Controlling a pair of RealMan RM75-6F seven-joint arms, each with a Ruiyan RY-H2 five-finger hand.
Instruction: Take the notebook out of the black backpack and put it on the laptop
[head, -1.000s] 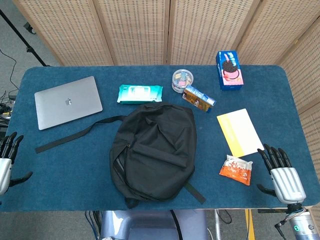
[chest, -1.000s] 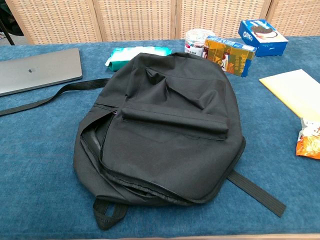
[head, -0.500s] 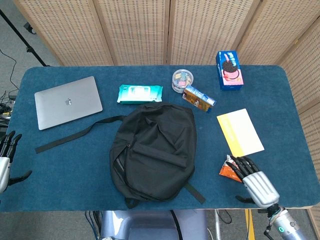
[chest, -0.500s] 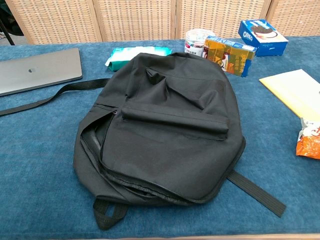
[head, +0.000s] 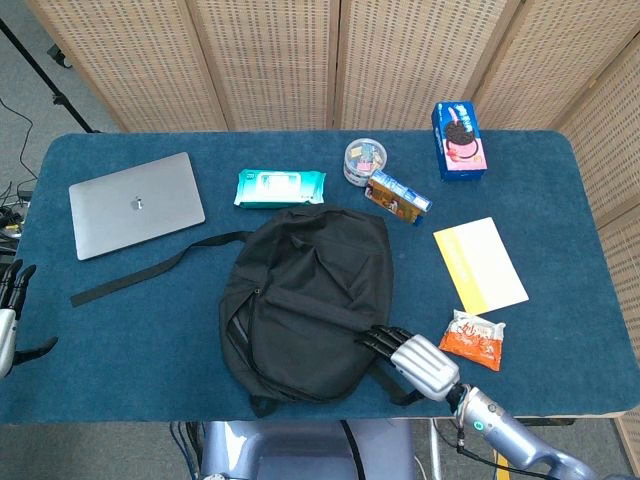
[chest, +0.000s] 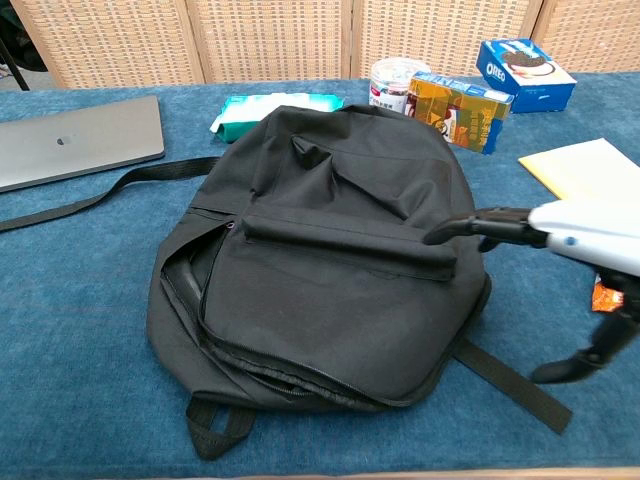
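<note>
Landmark for this entry: the black backpack (head: 308, 303), lying flat at the middle of the blue desk (head: 560, 180).

Far left of the backpack, at the desk's edge, I see my left robot hand (head: 8, 320), fingers apart, holding nothing.

Up and left of the backpack lies the closed grey laptop (head: 136, 204), nothing on it. A loose black strap (head: 150, 266) runs from the backpack toward it.

Just behind the backpack: a teal wipes pack (head: 280, 187), then a round tub (head: 365, 161) and a small carton (head: 398, 196), with a blue cookie box (head: 459, 139) further right.

Backpack's main zip gapes along its left side in the chest view; the interior is dark and I cannot make out the notebook, which shows nowhere else.

At the backpack's lower right edge, my right robot hand (head: 415, 358) has its fingers spread and extended onto the fabric, gripping nothing.

Right of the backpack: an orange snack bag (head: 472, 340) and a yellow sheet (head: 480, 264).
</note>
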